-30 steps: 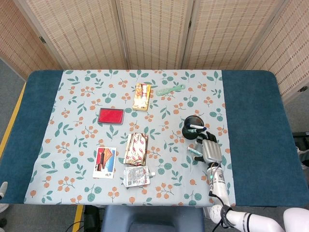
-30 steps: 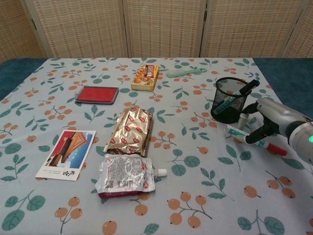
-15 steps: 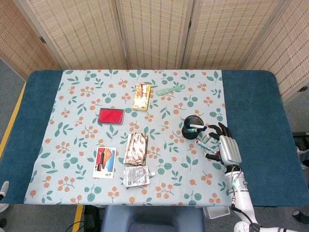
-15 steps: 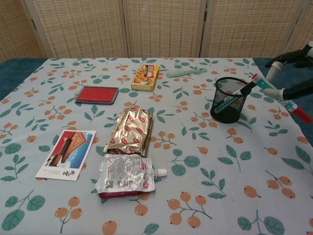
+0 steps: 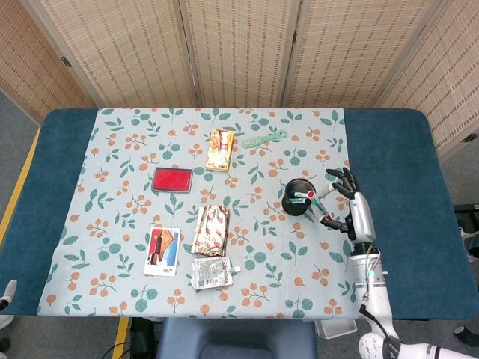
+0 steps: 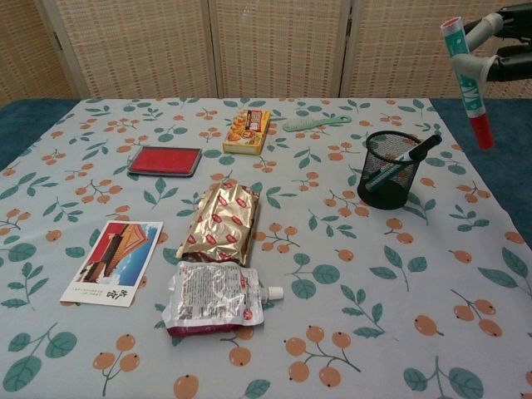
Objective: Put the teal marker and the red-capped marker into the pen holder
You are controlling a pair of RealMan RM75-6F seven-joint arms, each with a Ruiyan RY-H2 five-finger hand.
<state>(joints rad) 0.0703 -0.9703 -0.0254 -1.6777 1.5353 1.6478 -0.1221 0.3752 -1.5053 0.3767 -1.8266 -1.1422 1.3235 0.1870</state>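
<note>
Pinching the red-capped marker (image 6: pixel 467 76), right hand (image 5: pixel 353 209) hovers beside pen holder (image 6: pixel 387 169).

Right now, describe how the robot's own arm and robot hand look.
The right robot hand has a silver-grey metallic back and black fingers. Below it a slim white forearm carries a small green light, ending in a white rounded shell. The left side shows only a grey tip at the frame edge.

No lettering was legible: print on the red-capped marker (image 6: pixel 465 73) in the right hand (image 5: pixel 358 213) and on the pouch (image 6: pixel 213 297) far to its left was too small.
</note>
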